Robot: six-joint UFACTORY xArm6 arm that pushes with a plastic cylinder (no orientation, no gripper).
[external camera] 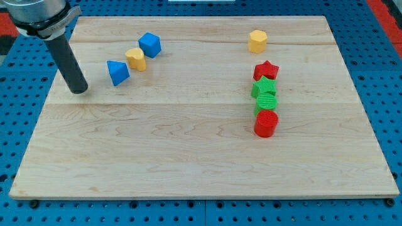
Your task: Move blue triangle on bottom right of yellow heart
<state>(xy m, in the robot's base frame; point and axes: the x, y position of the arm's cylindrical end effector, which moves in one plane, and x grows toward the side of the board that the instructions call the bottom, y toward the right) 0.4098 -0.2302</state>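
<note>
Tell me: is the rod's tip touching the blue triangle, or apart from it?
Apart. My tip rests on the board to the view's left of the blue triangle, with bare wood showing between them.

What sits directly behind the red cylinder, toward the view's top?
Behind the red cylinder a green block touches it, its lower part hidden. Then another green block and a red star. My tip is far off.

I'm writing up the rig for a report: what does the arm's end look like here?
A straight, smooth black cylindrical rod hangs from a wider, dark grey metallic round collar at the view's top left. My tip is blunt and flat-ended. No fingers, cables or markings show.
</note>
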